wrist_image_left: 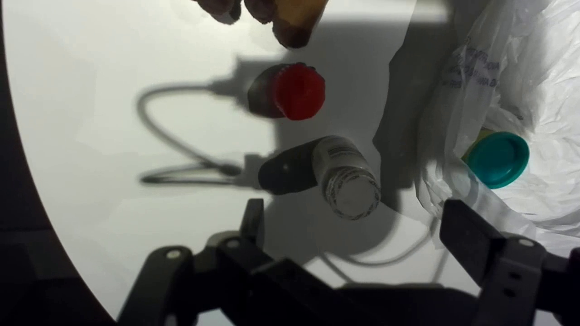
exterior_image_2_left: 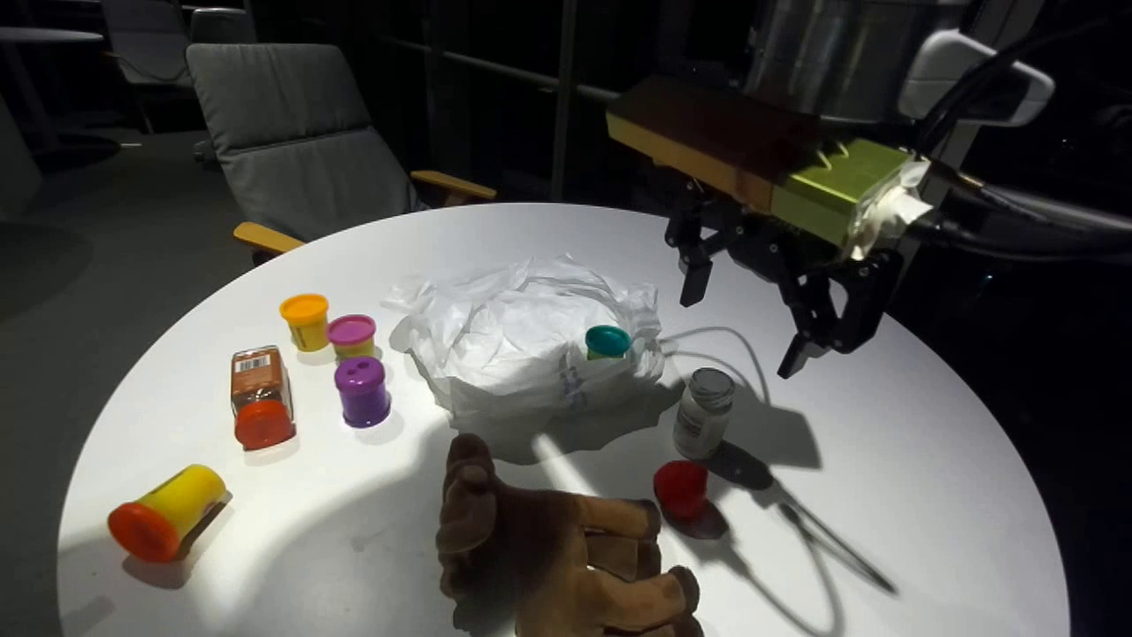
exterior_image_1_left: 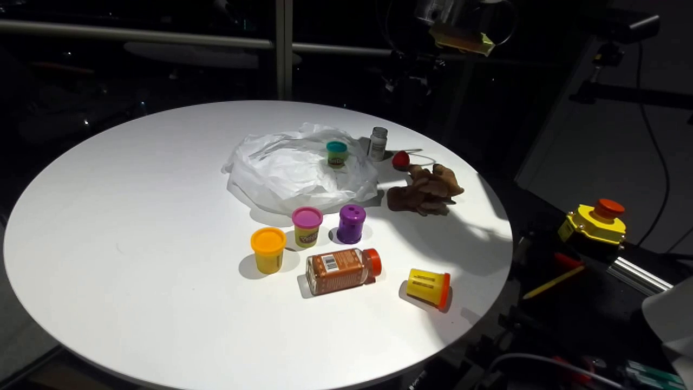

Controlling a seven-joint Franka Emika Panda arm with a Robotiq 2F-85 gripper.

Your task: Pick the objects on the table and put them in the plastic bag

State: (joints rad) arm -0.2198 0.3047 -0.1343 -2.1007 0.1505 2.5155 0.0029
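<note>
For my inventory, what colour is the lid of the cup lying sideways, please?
The lid is orange-red, clearest in an exterior view.

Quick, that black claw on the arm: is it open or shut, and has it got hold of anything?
Gripper: open, jaws well apart, holding nothing.
</note>
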